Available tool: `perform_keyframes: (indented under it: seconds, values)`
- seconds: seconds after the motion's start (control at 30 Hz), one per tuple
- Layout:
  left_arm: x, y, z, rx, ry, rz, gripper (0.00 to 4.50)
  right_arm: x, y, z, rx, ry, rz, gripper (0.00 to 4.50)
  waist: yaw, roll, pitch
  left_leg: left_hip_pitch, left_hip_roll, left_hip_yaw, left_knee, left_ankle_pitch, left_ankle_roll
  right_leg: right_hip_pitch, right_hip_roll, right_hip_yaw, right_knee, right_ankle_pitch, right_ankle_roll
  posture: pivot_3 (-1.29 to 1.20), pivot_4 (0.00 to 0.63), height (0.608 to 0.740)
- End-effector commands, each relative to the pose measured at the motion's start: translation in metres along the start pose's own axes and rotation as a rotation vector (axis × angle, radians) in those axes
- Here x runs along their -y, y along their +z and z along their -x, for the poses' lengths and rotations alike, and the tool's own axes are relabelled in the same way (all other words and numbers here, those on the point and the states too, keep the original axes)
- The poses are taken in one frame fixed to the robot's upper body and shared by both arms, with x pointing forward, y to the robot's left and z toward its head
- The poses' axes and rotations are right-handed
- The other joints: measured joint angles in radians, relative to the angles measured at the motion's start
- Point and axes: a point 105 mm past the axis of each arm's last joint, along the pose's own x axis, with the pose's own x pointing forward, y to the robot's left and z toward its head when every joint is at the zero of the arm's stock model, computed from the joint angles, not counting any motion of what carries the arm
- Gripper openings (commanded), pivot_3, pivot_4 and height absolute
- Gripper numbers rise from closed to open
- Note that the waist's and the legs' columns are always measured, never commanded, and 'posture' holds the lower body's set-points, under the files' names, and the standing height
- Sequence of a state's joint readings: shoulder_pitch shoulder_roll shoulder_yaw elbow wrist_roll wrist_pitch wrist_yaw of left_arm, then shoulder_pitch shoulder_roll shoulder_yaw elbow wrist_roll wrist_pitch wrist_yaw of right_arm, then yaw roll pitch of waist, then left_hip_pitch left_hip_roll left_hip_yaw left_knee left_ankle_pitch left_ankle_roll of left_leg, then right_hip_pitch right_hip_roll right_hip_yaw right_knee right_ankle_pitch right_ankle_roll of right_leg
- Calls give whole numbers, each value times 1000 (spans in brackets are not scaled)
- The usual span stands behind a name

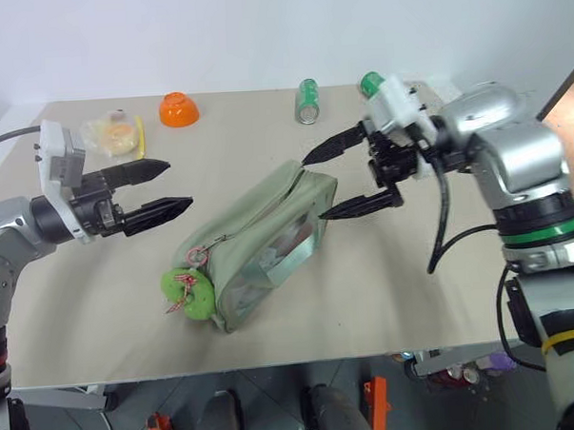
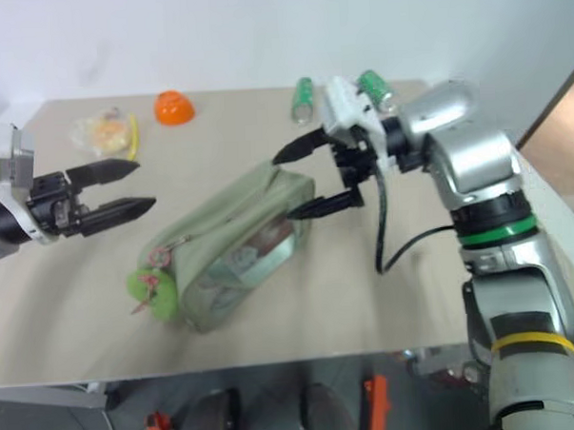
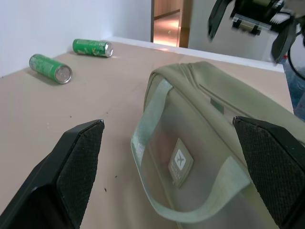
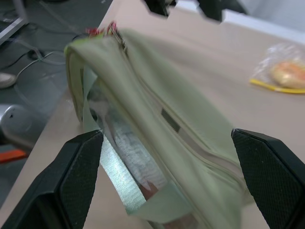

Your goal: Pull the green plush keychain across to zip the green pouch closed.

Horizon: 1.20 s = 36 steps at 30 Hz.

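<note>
Head stereo downward; wrist cameras close

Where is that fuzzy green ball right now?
In the head views, the green plush keychain lies on the table at the near-left end of the green pouch, hanging off its zipper, below the open left gripper.

The green plush keychain [image 1: 192,293] is partly covered by its own red-and-white trim, and its far side lies behind the end of the green pouch [image 1: 260,243]. In the right wrist view the keychain shows as a sliver at the pouch's far end, too blurred to resolve. The pouch contents behind the clear window cannot be identified. In the left wrist view the pouch is cut off by the picture's edge. The right gripper [image 3: 248,21] is cropped at the frame top there.
</note>
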<state>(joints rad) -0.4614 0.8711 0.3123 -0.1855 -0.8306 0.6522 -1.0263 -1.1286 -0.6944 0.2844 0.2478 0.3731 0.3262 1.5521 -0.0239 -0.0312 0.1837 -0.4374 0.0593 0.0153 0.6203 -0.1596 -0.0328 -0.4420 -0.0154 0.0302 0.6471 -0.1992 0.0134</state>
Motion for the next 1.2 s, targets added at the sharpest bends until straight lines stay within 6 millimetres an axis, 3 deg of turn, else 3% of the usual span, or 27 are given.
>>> perform_keyframes:
  seconds: [0.03, 0.23, 0.33, 0.63, 0.67, 0.7, 0.93, 1.2]
  values:
    - [8, 17, -1, 54, -15, -49, 4500, 0, 4, -2, -27, 65, 59, 4469, 0, 0, 0, 0, 0, 0, 0, 0, 0, 0, 0, 0, 0, 0, 1, 0, 150, 740]
    - [12, 19, -4, 74, -17, -46, 4500, 0, -17, -11, -92, 88, 71, 4469, 0, 0, 0, 0, 0, -1, 0, 0, 0, 0, 0, 0, 1, 2, 4, 0, 150, 740]
    - [12, 18, -6, 77, -18, -44, 4500, -2, -24, -14, -116, 99, 78, 3681, 0, 0, 0, 0, 0, -1, 0, 0, 0, 0, 1, 0, 1, 2, 4, 0, 150, 740]
    - [9, 22, -9, 109, -11, -39, 4500, -6, -36, -18, -143, 110, 71, 618, 1, 0, 0, 0, 0, -1, 0, 0, 0, 0, 1, 0, 1, 2, 4, 0, 150, 740]
    - [9, 22, -10, 113, -10, -37, 4500, -7, -37, -18, -142, 111, 68, 618, 1, 0, 0, 0, 0, -1, 0, 0, 0, 0, 1, 0, 1, 2, 4, 0, 150, 740]
    - [9, 22, -10, 116, -10, -36, 4500, -8, -37, -17, -139, 111, 65, 120, 1, 0, 0, 0, 0, -1, 0, 0, 0, 0, 1, 0, 1, 2, 4, 0, 150, 740]
    - [7, 23, -12, 137, -9, -29, 4500, -1, -37, -12, -141, 24, 58, 120, 2, 0, 0, 1, 0, -1, 2, 0, 0, 1, 1, 0, 2, 2, 4, 0, 150, 740]
    - [-1, 16, -12, 163, 19, 23, 4500, 39, 5, 21, 44, -237, 23, 120, 2, 0, 0, 0, 0, 0, 5, 0, 0, 1, 1, 1, 2, 2, 2, 0, 150, 740]
